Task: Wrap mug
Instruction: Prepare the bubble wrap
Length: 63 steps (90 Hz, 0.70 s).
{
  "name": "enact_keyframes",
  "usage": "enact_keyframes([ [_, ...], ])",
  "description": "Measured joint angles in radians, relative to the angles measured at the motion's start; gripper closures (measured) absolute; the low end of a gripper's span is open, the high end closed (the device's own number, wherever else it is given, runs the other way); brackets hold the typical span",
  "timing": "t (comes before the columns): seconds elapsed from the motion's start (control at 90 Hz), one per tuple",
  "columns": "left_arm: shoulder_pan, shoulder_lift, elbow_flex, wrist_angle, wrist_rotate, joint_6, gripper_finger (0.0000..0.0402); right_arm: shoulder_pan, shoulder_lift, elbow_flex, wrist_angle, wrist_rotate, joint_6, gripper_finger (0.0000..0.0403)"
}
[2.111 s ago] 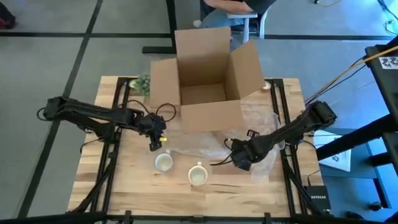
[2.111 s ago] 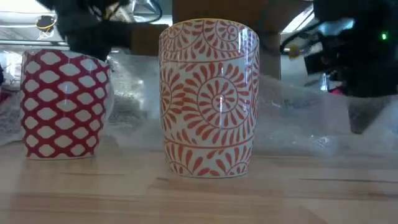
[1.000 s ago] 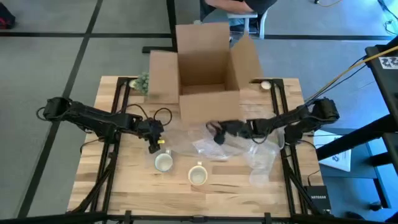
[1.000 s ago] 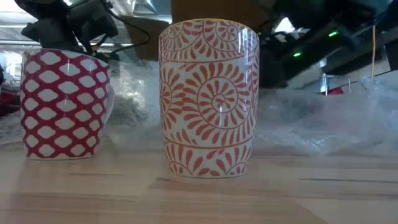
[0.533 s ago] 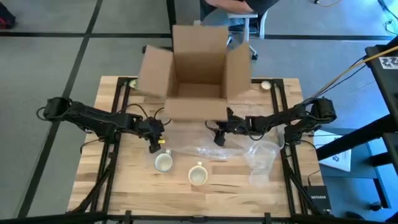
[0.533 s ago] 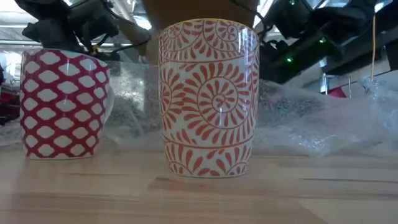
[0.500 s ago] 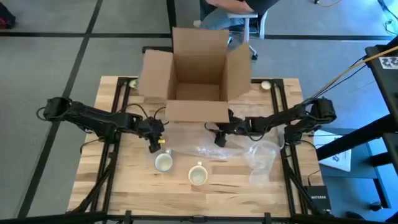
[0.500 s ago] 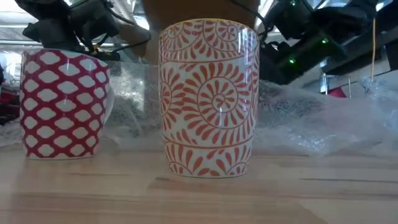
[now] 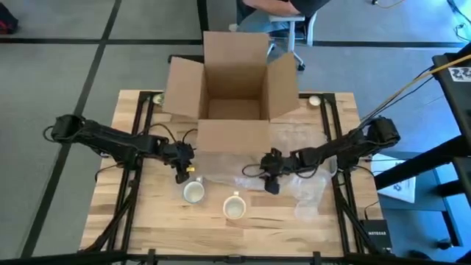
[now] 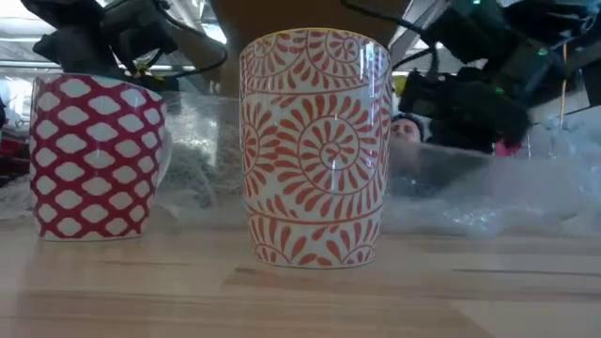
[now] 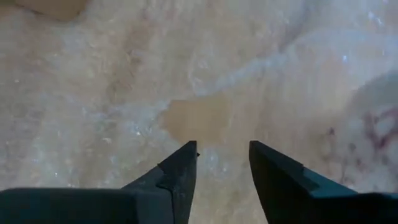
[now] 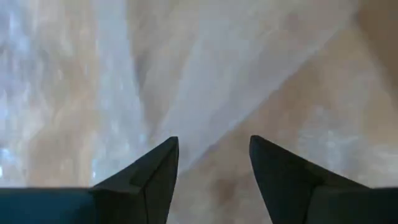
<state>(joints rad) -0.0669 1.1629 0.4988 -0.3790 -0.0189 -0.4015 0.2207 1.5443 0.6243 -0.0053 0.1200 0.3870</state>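
On the desk (image 9: 147, 221) in front of the open cardboard box (image 9: 232, 103), nothing has been wrapped yet as far as I can see. Both mugs stand bare and upright near the front edge: the red lattice mug (image 10: 94, 155) and the orange floral mug (image 10: 316, 150), side by side but apart. From above they show as two pale rims, one at (image 9: 193, 192) and the other at (image 9: 234, 208). The sheet of bubble wrap (image 9: 294, 180) lies crumpled between the box and the mugs, trailing off to the right side; it does not cover either mug.

The left gripper (image 9: 181, 177) hangs just behind the lattice mug, its fingers (image 11: 180, 171) parted and holding nothing, with bubble wrap beneath them. The right gripper (image 9: 271, 188) is low over the middle of the wrap, its fingers (image 12: 155, 168) likewise spread and empty, pointing down at the plastic.

So I'd judge the job barely begun: the wrap still has to be gripped and spread flat, a mug set on it, and the sheet folded round
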Motion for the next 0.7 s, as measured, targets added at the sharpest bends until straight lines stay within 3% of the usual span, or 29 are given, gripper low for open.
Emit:
enact_keyframes([
  [0.244,-0.046,-0.055,0.021,-0.052,0.068,-0.075,0.027,0.098,-0.041,0.022,-0.066,-0.012,0.064,0.0217],
  [0.344,-0.07,-0.096,0.03,-0.066,0.041,-0.092,0.027,0.129,-0.039,0.034,-0.147,0.0,0.083,0.0217],
  [0.556,-0.105,-0.135,0.031,-0.104,-0.028,-0.127,0.027,0.182,-0.036,0.037,-0.136,0.103,0.147,0.0217],
  [0.7,-0.129,-0.144,0.049,-0.137,-0.011,-0.168,0.027,0.23,-0.036,0.037,-0.181,0.106,0.212,0.0217],
])
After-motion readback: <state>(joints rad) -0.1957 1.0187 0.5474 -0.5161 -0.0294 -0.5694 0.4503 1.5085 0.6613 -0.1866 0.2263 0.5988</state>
